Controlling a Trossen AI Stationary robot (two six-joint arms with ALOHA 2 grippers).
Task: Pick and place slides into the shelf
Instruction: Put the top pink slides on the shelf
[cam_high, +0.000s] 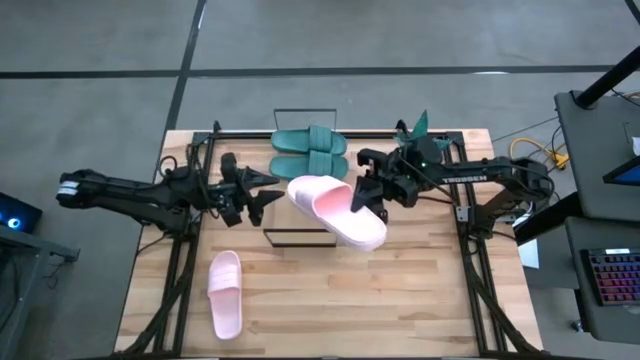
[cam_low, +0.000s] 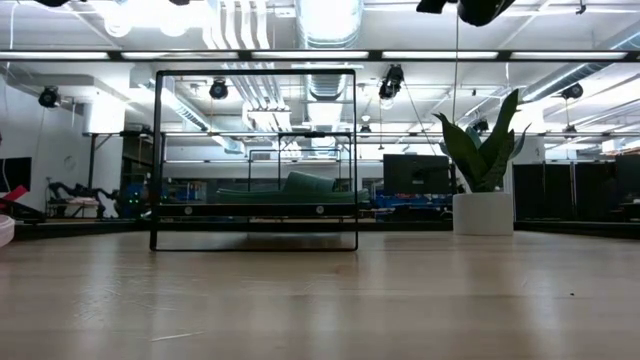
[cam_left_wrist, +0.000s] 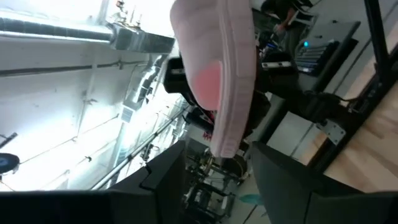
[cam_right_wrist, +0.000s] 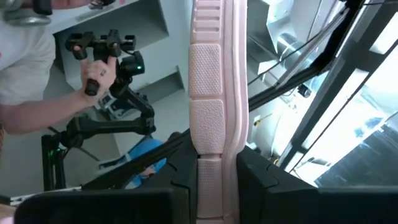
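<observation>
Above the shelf (cam_high: 310, 215), near its front rail, my right end effector (cam_high: 368, 193) is clamped on a pink slide (cam_high: 335, 210), held in the air with its sole edge pinched between my two fingers (cam_right_wrist: 180, 177); the right wrist view shows the textured sole running straight out from the grip. My left end effector (cam_high: 262, 192) sits on the opposite side of the shelf from the right one, just beside the raised slide's rounded end, its fingers narrowly parted and holding nothing. From the left wrist view the pink slide hangs close ahead, beyond my left fingers (cam_left_wrist: 165, 180).

Two teal slides (cam_high: 309, 150) lie side by side on the back part of the shelf, touching each other. The second pink slide (cam_high: 225, 292) lies flat on the bench (cam_high: 400, 300), well apart from the shelf toward its front left. A potted plant (cam_low: 484, 175) stands to the right of the shelf. Beyond the bench a person's hand (cam_right_wrist: 99, 71) grips a handle of another dark rig.
</observation>
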